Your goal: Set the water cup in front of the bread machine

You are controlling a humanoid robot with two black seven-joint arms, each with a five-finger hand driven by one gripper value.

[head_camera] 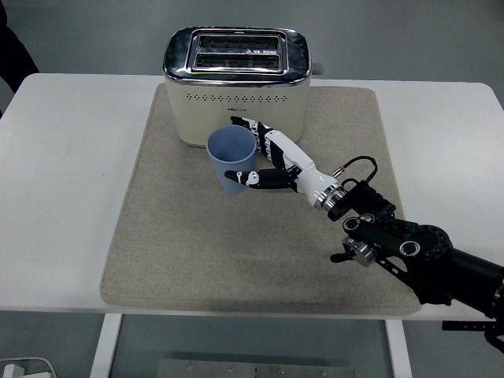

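Note:
A light blue water cup (232, 157) stands upright on the beige mat (181, 252), just in front of the cream and chrome bread machine (236, 87). My right hand (260, 153) reaches in from the lower right and wraps the cup's right side. Its fingers (250, 124) pass behind the cup and its thumb (246, 178) lies against the cup's lower front. The cup's base looks to rest on the mat. The left arm is out of view.
The mat covers the middle of the white table (71, 181). The bread machine stands at the mat's far edge with its lever (318, 68) on the right side. A dark sleeve of a person (9, 55) shows at the top left corner.

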